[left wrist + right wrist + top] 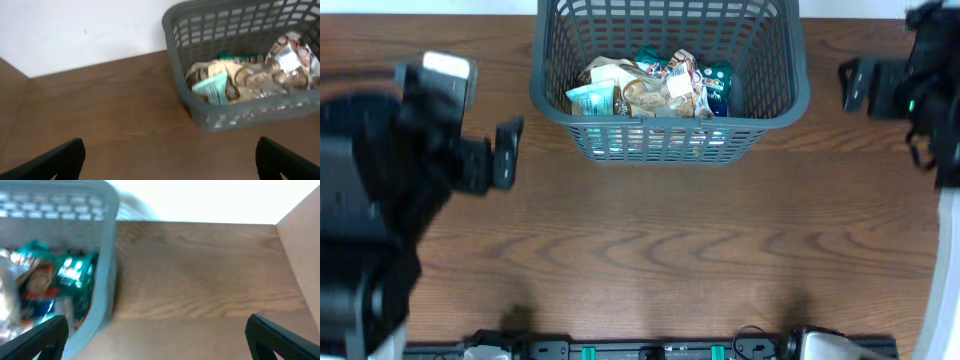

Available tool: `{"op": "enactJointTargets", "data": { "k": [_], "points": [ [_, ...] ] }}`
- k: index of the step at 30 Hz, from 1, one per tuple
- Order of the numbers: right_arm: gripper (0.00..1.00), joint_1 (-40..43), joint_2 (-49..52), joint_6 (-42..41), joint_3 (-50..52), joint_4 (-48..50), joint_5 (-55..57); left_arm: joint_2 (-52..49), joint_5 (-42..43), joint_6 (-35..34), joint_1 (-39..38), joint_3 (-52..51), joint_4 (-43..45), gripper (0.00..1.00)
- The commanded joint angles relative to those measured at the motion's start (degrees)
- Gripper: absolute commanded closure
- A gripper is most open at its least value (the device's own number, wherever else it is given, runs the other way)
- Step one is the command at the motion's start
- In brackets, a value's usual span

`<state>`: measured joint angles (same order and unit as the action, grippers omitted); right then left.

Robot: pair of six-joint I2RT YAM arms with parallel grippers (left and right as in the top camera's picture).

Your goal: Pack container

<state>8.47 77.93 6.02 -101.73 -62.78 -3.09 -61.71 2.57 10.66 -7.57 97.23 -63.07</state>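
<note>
The dark grey lattice container (775,105) stands at the table's far middle, with several snack packets (650,85) piled inside. It also shows in the left wrist view (200,107) at the upper right and in the right wrist view (107,255) at the left. My left gripper (505,150) is open and empty, left of the container; its fingertips (167,160) spread wide over bare wood. My right gripper (855,85) is open and empty, right of the container; its fingertips (155,340) are wide apart, the left one by the container's rim.
A white wall (90,30) runs behind the table. A side panel (300,255) rises at the table's right end. Dark equipment (650,350) lines the front edge. Bare wood (660,250) lies in front of the container.
</note>
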Motion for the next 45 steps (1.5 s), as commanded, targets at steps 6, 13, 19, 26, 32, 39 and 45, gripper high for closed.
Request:
{"op": "enactJointTargets", "data": {
  "k": [6,13,19,26,32,39,45],
  "points": [
    [0.01,-7.41,-19.34,-4.79,24.92,4.55,7.58,18.99,-0.24,-2.84,0.28,-22.10,5.73,0.01],
    [0.01,-10.12,-39.69,-5.77,44.44,10.54,7.34,28.17,1.05,-1.51,0.26,-36.48,8.20,0.01],
    [0.01,-10.12,-46.93,-5.79,51.23,7.85,7.37,28.57,2.95,-1.79,0.15,-42.27,11.63,0.01],
    [0.01,-10.12,-46.80,-5.77,51.71,-0.59,7.37,28.55,2.34,-1.73,0.17,-42.27,12.35,0.01],
    [0.01,-10.12,-46.80,-5.79,51.71,-5.09,7.39,28.55,2.34,-1.73,0.15,-42.27,12.31,0.01],
    [0.01,-10.12,-46.82,-5.77,51.71,-5.03,7.39,28.55,2.34,-1.75,0.17,-42.27,12.17,0.01],
    [0.01,-10.97,-52.11,-5.77,51.71,-5.01,7.37,28.55,2.34,-1.75,0.15,-42.27,12.17,0.01]
  ]
}}
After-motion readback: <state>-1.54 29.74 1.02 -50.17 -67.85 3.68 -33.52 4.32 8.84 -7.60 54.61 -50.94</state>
